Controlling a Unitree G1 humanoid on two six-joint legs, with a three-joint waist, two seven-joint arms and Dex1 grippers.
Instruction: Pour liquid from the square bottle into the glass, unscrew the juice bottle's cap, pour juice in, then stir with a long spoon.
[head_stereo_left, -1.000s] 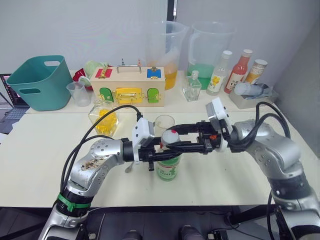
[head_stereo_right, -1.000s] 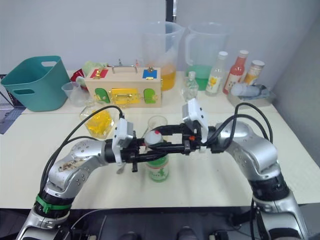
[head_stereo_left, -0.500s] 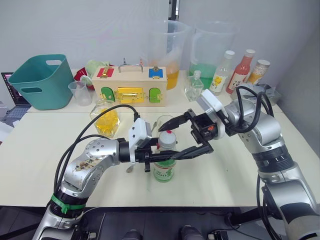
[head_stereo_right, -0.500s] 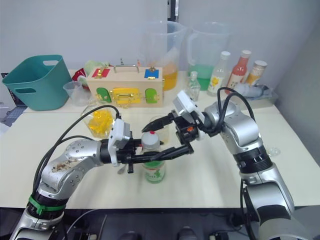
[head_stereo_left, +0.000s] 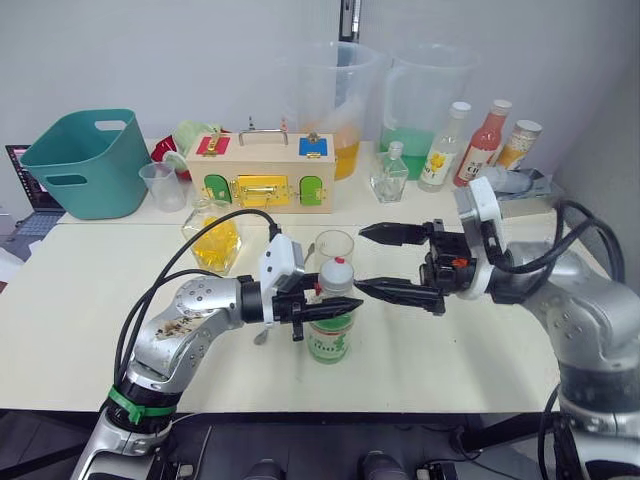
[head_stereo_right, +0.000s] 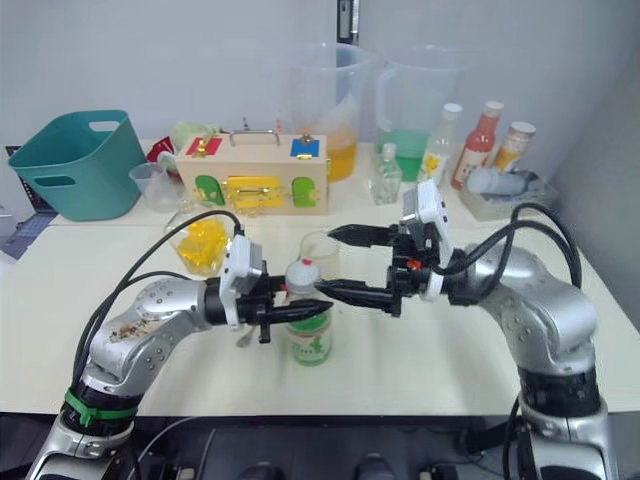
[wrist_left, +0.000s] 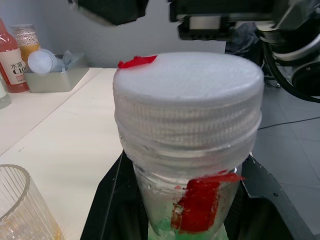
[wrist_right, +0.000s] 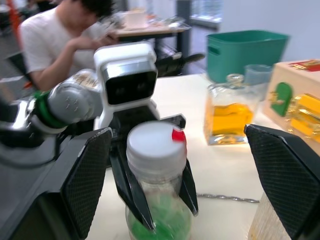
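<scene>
The juice bottle (head_stereo_left: 330, 338), green-labelled, stands upright on the table with my left gripper (head_stereo_left: 312, 304) shut around its neck. Its white cap (head_stereo_left: 335, 274), marked with a red tab, sits on top (wrist_left: 187, 95). My right gripper (head_stereo_left: 360, 260) is open just right of the cap, one finger above the other, touching nothing; its pads (wrist_right: 90, 175) stop short of the cap (wrist_right: 156, 145). The glass (head_stereo_left: 332, 246) stands right behind the bottle. The square bottle (head_stereo_left: 212, 238), with yellow liquid in it, stands to the left. The long spoon (wrist_right: 225, 198) lies on the table beside the bottle.
At the back stand a wooden latch box (head_stereo_left: 257, 175), a teal basket (head_stereo_left: 85, 160), a small measuring cup (head_stereo_left: 158, 185), two big pitchers (head_stereo_left: 335, 100), a small flask (head_stereo_left: 388, 175), and a yellow-flower bottle (head_stereo_left: 440, 145) beside a red one (head_stereo_left: 482, 140). A person (wrist_right: 65, 35) sits beyond the table.
My right gripper let go of the cap, swung up and drew back to the right, open. The cap stays on the bottle, and my left gripper still holds the neck.
</scene>
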